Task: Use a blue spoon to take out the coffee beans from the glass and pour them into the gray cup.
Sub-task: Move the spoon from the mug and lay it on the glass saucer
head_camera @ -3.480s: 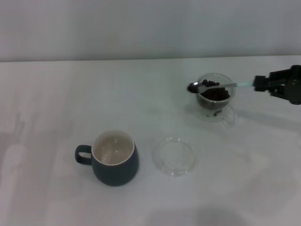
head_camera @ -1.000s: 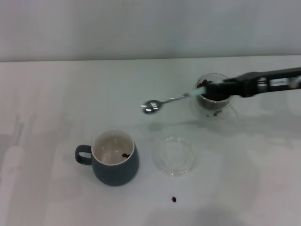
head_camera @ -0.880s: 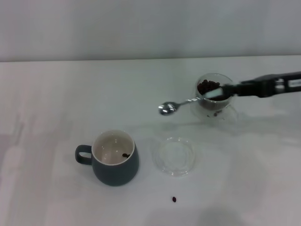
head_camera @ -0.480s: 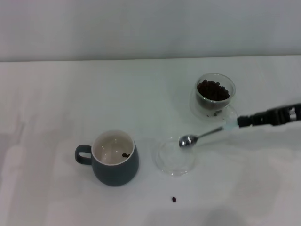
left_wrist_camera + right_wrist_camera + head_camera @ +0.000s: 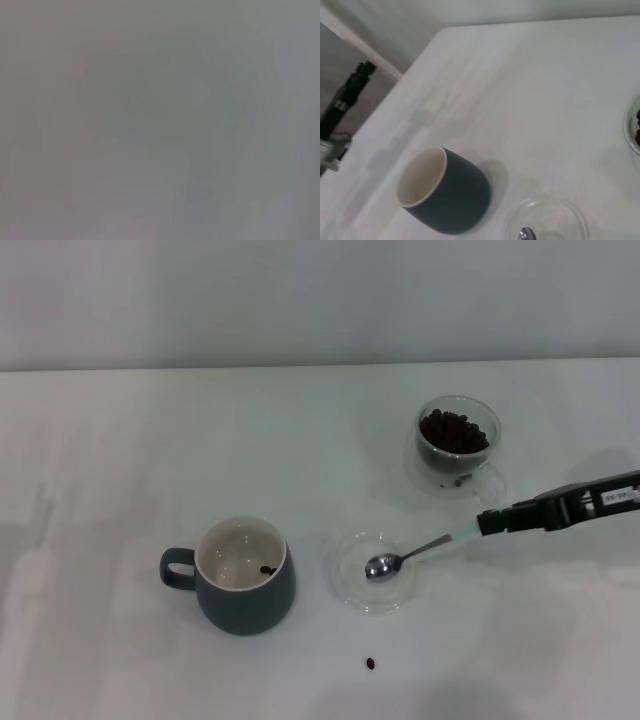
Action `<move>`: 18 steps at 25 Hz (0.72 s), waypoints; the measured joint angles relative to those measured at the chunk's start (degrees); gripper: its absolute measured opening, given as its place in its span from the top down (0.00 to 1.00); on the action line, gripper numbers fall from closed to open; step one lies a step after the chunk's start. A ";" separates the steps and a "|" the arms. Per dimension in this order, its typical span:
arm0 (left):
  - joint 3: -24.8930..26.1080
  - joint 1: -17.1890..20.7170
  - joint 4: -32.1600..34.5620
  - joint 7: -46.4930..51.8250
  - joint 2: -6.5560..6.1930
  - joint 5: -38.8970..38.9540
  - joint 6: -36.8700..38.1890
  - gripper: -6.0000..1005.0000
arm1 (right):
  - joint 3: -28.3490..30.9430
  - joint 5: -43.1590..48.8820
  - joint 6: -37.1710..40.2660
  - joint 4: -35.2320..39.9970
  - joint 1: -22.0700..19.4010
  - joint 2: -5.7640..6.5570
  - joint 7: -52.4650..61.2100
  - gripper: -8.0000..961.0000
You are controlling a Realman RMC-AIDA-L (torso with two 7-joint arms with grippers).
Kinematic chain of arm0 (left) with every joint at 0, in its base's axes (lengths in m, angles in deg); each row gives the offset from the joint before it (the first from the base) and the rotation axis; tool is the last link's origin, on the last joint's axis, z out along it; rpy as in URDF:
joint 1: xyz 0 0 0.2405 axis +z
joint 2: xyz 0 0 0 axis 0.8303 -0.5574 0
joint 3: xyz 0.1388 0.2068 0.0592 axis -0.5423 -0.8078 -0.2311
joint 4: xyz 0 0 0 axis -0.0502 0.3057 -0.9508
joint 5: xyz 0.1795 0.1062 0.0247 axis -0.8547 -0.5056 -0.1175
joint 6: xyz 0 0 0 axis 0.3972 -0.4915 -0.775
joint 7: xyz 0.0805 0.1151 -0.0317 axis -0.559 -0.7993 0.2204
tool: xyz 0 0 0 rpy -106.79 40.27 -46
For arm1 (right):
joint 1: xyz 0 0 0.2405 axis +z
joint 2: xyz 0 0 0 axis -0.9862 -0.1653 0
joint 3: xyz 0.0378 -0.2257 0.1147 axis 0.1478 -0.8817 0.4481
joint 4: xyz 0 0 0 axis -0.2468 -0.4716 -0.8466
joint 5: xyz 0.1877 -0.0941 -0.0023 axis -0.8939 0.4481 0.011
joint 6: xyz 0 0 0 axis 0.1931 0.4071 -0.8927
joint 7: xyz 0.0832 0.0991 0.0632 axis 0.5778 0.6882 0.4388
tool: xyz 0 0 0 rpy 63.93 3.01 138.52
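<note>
Here the right gripper (image 5: 492,523) reaches in from the right side of the table (image 5: 120,440), its dark fingers closed on the pale handle of the spoon (image 5: 415,552). The spoon slants down and to the left, and its shiny bowl sits low over the middle of the clear saucer (image 5: 347,585); whether it touches the glass I cannot tell. The bowl looks empty. In the right wrist view only the tip of the spoon (image 5: 525,234) shows, over the saucer (image 5: 555,210). The glass (image 5: 458,445) stands behind the gripper, apart from it, with beans (image 5: 455,432) heaped inside. The cup (image 5: 243,576) stands left of the saucer, near it but not touching, with its handle pointing left. One dark bean lies on its cream floor. Another stray bean (image 5: 371,663) lies on the table in front of the saucer, toward the robot. The wrist view shows the cup (image 5: 442,190) just beside the saucer, and the rim of the glass (image 5: 631,130) farther off. The left gripper is seen at the left edge of the right wrist view; its wrist camera gives only a gray blur.
</note>
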 joint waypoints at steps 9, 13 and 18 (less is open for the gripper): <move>0.00 0.08 -0.03 0.00 0.01 0.00 0.01 0.20 | -0.03 4.33 -2.46 -0.62 1.63 -2.77 0.55 0.84; 0.00 -0.06 -0.03 0.00 0.01 0.00 0.01 0.20 | 0.06 4.37 -2.58 -2.38 2.44 -2.91 0.58 0.83; 0.00 -0.08 -0.05 0.00 -0.05 0.00 0.01 0.20 | 0.20 4.40 -3.16 -2.92 2.73 -2.86 0.61 0.83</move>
